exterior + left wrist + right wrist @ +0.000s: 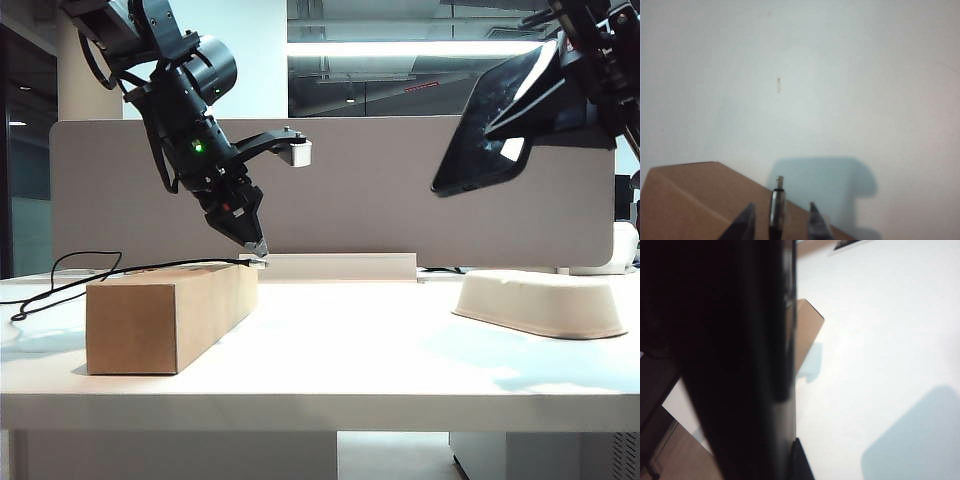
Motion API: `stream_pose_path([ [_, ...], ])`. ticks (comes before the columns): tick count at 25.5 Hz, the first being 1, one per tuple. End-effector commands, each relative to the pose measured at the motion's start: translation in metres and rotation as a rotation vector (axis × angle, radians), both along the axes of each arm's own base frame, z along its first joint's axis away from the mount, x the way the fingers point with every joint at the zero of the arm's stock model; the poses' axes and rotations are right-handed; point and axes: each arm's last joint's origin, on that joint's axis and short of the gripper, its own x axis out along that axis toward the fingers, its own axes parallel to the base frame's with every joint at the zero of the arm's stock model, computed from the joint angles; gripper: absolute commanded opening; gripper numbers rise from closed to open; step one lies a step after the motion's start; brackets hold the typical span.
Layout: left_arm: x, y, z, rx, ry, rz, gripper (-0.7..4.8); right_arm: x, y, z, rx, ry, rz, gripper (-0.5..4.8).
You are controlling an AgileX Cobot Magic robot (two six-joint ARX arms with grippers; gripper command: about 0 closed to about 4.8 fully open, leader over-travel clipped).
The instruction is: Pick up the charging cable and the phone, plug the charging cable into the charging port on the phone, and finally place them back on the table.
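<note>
In the exterior view we see the left gripper (258, 252) lowered to the far end of the cardboard box (170, 312), which stands on the left part of the white table (350, 360). Its fingers are spread apart. In the left wrist view the left gripper (779, 220) shows two dark fingertips (746, 222) on either side of the plug end of the charging cable (777, 202), and a clear gap remains on both sides, so the plug is between them but not pinched. The plug lies on the top of the box and its small metal tip points past the box edge. The black cord runs from there along the box top to the left and falls in loops on the table. The right gripper (590, 75) is high at the upper right of the exterior view and it holds the phone (490, 125) in the air, tilted, with the lower corner pointing down to the left. In the right wrist view the phone (740, 365) fills the left part of the frame as a dark slab, and a dark fingertip shows beside it at the bottom edge. A pale oval tray (545, 302) sits on the table under the raised phone. A grey divider panel (380, 190) stands behind the table.
</note>
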Motion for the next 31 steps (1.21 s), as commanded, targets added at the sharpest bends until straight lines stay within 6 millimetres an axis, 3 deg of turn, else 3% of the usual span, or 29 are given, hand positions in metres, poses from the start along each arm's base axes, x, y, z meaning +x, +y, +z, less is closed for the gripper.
stream_pose_path([
  [1,0.0,-0.001,0.003,0.008,-0.027,-0.031,1.31,0.0,0.0,0.006,-0.009,-0.052,0.012,-0.04],
  [13,0.008,-0.003,-0.017,0.051,-0.006,-0.003,1.29,0.0,0.001,0.006,-0.009,-0.05,0.021,-0.05],
  [22,0.011,-0.004,-0.015,0.045,-0.051,0.012,1.15,0.0,0.001,0.006,-0.008,-0.053,0.032,-0.04],
  [26,0.011,-0.004,-0.015,0.042,-0.048,0.016,0.24,0.0,0.001,0.006,-0.009,-0.053,0.032,-0.05],
  [31,0.011,-0.004,-0.015,0.042,-0.047,0.017,0.19,0.0,0.001,0.006,-0.024,-0.068,0.038,-0.04],
])
